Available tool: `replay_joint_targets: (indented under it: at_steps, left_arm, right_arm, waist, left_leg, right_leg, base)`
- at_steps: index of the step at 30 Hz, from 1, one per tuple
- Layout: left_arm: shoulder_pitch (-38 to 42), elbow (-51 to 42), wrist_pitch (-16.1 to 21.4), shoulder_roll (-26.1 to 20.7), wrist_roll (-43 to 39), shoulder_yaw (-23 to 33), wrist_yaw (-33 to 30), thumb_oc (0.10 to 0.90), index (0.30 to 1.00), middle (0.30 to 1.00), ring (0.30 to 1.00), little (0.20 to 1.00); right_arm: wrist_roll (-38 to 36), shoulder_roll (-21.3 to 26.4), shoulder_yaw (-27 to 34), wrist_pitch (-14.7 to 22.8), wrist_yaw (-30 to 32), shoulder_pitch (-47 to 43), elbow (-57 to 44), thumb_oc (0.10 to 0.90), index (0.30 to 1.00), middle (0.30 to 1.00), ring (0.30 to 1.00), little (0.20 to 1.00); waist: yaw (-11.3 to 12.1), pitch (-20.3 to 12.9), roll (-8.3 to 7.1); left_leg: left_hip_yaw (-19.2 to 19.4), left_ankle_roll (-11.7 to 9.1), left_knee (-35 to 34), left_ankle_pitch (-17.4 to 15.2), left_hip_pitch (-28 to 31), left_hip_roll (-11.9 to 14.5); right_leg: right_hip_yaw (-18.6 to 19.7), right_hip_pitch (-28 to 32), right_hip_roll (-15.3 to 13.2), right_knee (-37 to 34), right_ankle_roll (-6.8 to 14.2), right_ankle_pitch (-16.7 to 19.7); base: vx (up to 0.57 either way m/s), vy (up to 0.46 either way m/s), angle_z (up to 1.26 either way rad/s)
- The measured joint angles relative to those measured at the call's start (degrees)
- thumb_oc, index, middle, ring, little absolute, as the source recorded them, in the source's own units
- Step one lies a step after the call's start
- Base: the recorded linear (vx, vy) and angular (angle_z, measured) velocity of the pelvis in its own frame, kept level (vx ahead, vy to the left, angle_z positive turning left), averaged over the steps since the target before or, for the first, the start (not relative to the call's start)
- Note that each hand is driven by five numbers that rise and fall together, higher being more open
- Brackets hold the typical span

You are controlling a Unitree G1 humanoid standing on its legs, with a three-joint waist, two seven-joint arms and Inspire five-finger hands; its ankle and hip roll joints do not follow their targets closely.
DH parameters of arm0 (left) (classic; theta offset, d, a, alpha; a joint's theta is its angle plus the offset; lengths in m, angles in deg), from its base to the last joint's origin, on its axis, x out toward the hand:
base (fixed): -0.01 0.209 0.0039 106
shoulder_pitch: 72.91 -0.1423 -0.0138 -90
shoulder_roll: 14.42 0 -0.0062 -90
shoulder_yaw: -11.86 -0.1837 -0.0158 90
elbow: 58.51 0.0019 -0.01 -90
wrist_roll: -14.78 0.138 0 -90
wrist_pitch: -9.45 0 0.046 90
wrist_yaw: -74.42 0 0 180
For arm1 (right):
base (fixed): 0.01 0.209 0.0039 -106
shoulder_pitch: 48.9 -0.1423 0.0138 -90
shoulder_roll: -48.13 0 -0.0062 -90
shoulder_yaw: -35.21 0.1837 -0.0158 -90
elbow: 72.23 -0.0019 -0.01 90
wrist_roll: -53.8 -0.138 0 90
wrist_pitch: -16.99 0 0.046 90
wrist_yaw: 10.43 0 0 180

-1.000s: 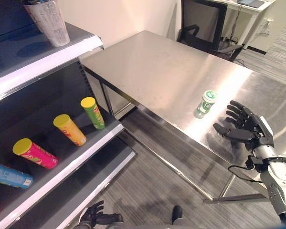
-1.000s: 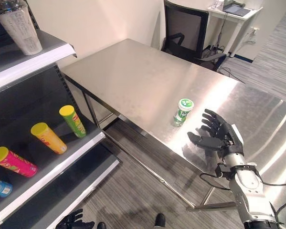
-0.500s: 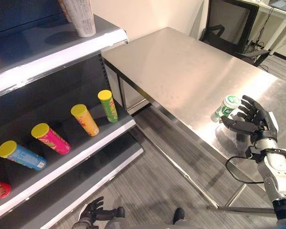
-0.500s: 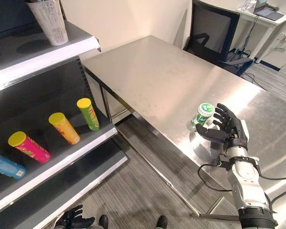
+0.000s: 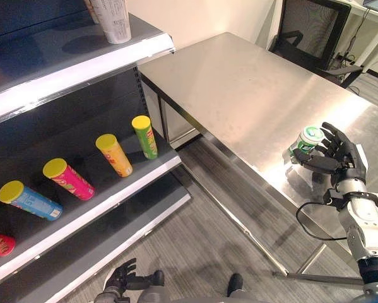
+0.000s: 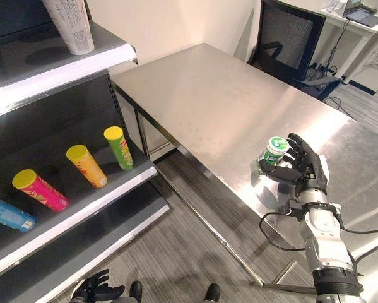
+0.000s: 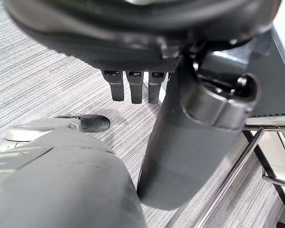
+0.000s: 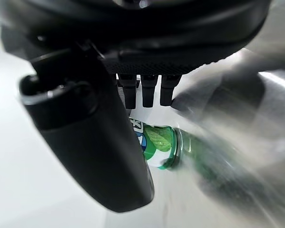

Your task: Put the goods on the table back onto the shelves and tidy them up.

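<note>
One small green-and-white lidded can (image 5: 304,141) stood on the steel table (image 5: 239,95), the right hand (image 5: 339,159) beside it — fingers spread, grasping nothing. Four yellow-capped tubes (image 5: 144,136) stood on the dark shelf (image 5: 100,189); the left hand (image 5: 122,283) hung relaxed near the floor.

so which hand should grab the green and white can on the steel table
Right. The right hand is already at the small green and white can on the steel table, fingers open around it. The left hand hangs low over the floor, far away.
</note>
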Motion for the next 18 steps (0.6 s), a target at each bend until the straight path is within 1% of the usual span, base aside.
replay_joint_targets:
  at_steps: [8,10,11,12,13,14,18]
  left_arm:
    - [0.03,-0.67,-0.03,-0.23,0.0,-0.08,0.0,0.8,0.9,0.9,0.9,0.9]
    - [0.1,-0.75,-0.03,-0.22,0.0,-0.13,0.0,0.8,0.9,0.9,0.9,0.9]
    - [0.14,-0.77,-0.03,-0.23,0.01,-0.14,0.0,0.8,0.9,0.9,0.9,0.9]
    - [0.14,-0.79,-0.02,-0.23,0.0,-0.14,0.0,0.8,0.9,0.9,0.9,0.9]
    - [0.17,-0.76,-0.01,-0.23,0.0,-0.14,0.0,0.8,0.9,0.9,0.9,0.9]
    - [0.24,-0.79,-0.01,-0.22,0.0,-0.15,0.0,0.8,0.9,0.9,0.9,0.9]
    - [0.28,-0.81,0.01,-0.23,0.0,-0.14,0.0,0.8,0.9,0.9,0.9,0.9]
  right_arm:
    - [2.04,0.0,-0.74,0.0,0.48,-0.83,0.03,0.8,0.9,0.9,0.9,0.9]
    - [2.05,0.0,-0.73,0.0,0.52,-0.95,0.17,0.737,0.806,0.806,0.806,0.806]
    - [2.07,0.0,-0.74,0.0,0.62,-1.1,0.35,0.671,0.707,0.707,0.707,0.707]
    - [2.12,0.0,-0.74,0.0,0.86,-1.5,0.74,0.536,0.505,0.505,0.505,0.505]
    - [2.13,0.0,-0.74,0.0,0.91,-1.97,1.26,0.516,0.474,0.474,0.474,0.474]
    - [2.16,0.0,-0.73,0.0,1.1,-2.42,1.84,0.4,0.3,0.3,0.3,0.3]
    - [2.42,0.0,-0.74,0.0,1.16,-2.5,1.86,0.4,0.3,0.3,0.3,0.3]
  waist:
    - [0.64,0.33,-0.27]
    - [0.89,0.34,-0.28]
    - [0.96,0.35,-0.28]
    - [1.09,0.36,-0.3]
    - [1.14,0.36,-0.3]
    - [1.25,0.36,-0.3]
    - [1.3,0.4,-0.3]
  left_leg:
    - [-0.33,0.0,0.02,0.04,-0.15,-0.01]
    - [-0.49,-0.02,0.02,0.05,-0.24,-0.02]
    - [-0.64,-0.03,0.02,0.08,-0.31,-0.02]
    - [-0.72,-0.04,0.02,0.1,-0.39,-0.02]
    - [-0.82,-0.05,0.02,0.13,-0.45,-0.02]
    - [-1.02,-0.08,0.02,0.19,-0.57,-0.02]
    - [-1.47,-0.1,0.03,0.29,-0.76,-0.03]
  right_leg:
    - [-0.3,0.03,0.0,0.0,-0.06,-0.04]
    - [-0.49,0.07,0.0,0.0,-0.11,-0.07]
    - [-0.63,0.1,0.0,0.0,-0.12,-0.09]
    - [-0.71,0.1,0.0,0.0,-0.13,-0.09]
    - [-0.81,0.1,0.0,0.0,-0.14,-0.09]
    - [-0.99,0.11,0.0,0.0,-0.15,-0.1]
    - [-1.41,0.22,0.0,0.0,-0.18,-0.13]
  base:
    - [0.0,0.0,0.0]
    - [0.01,-0.001,0.02]
    - [0.02,-0.006,0.06]
    - [0.01,-0.005,0.06]
    - [0.02,-0.011,0.06]
    - [0.02,-0.013,0.07]
    - [0.01,-0.009,0.06]
